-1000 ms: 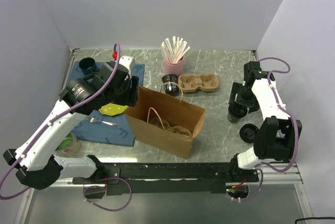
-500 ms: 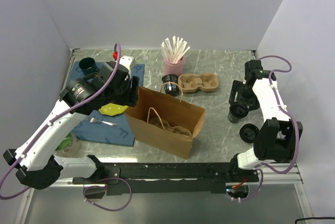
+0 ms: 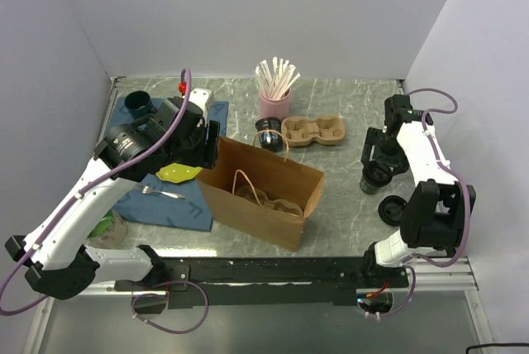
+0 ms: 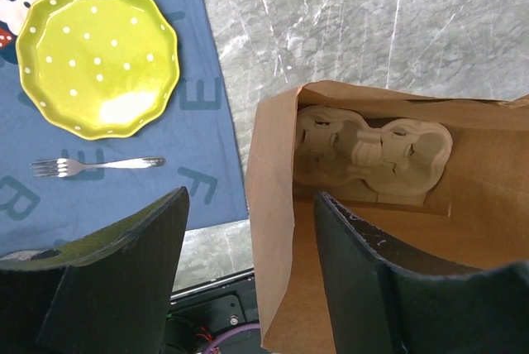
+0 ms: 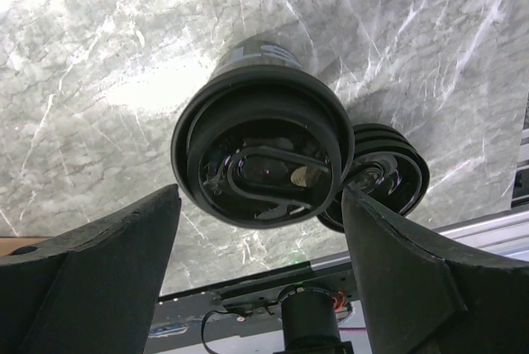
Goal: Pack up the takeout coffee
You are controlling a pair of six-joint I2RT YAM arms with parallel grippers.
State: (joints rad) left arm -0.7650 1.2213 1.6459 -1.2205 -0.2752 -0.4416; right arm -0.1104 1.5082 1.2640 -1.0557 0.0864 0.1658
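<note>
A brown paper bag (image 3: 263, 193) stands open mid-table with a cardboard cup carrier (image 4: 372, 149) inside. My left gripper (image 4: 252, 275) is open and straddles the bag's left wall (image 4: 273, 230), one finger outside and one inside. A black lidded coffee cup (image 3: 374, 177) stands at the right; it shows from above in the right wrist view (image 5: 263, 143). My right gripper (image 5: 260, 267) is open just above the cup, a finger on each side, not touching. A loose black lid (image 3: 393, 208) lies beside the cup. Another black cup (image 3: 267, 129) stands behind the bag.
A second cardboard carrier (image 3: 314, 131) and a pink cup of stirrers (image 3: 275, 93) stand at the back. A blue mat (image 4: 99, 164) holds a yellow plate (image 4: 97, 58), a fork (image 4: 95, 165) and a teal cup (image 3: 138, 105). Walls close in left and right.
My right gripper has shifted slightly over the black cup. The left arm and the bag have not moved.
</note>
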